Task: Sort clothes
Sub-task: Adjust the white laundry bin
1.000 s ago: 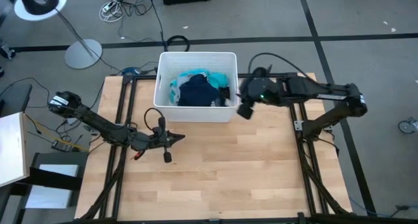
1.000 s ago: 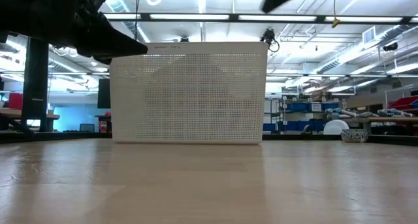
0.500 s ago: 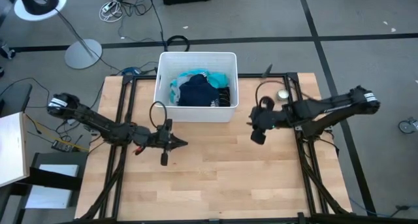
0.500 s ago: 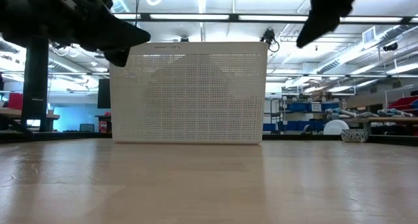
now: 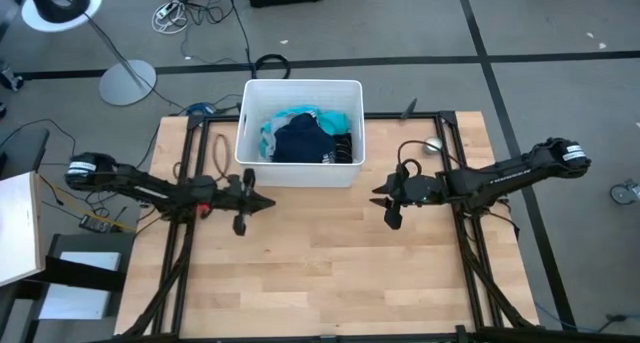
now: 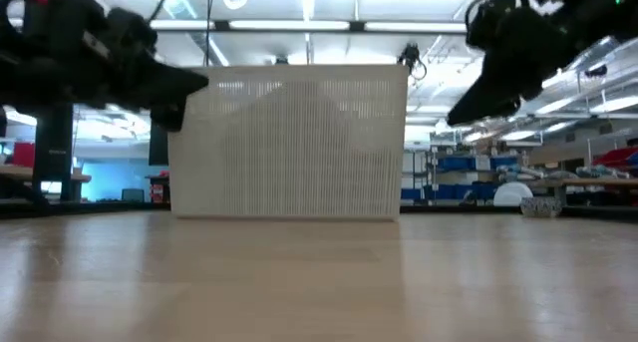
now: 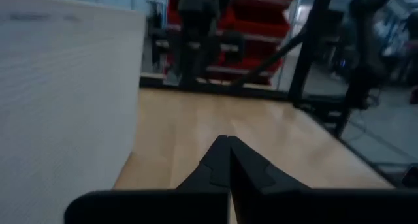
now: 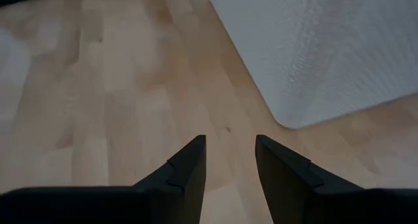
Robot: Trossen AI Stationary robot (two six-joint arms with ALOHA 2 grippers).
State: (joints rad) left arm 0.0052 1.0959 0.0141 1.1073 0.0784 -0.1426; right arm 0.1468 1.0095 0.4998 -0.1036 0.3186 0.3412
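Left claw (image 5: 262, 201), fingers pressed together and empty, and right claw (image 5: 380, 194), fingers parted and empty, hang well above bare worktop (image 5: 330, 263), one off each front corner of the white bin (image 5: 249, 133), likely poised to reach in. Clothes lie heaped inside that bin, beyond both claws and between them: dark navy garment (image 5: 302, 141) on top, teal shirt (image 5: 334, 120) beneath. Bin's tall front wall stands between each claw and the garments, so entry would have to come from above.

The right end effector (image 5: 382, 196) left the bin (image 5: 300, 173) — down toward the table (image 5: 330, 263).
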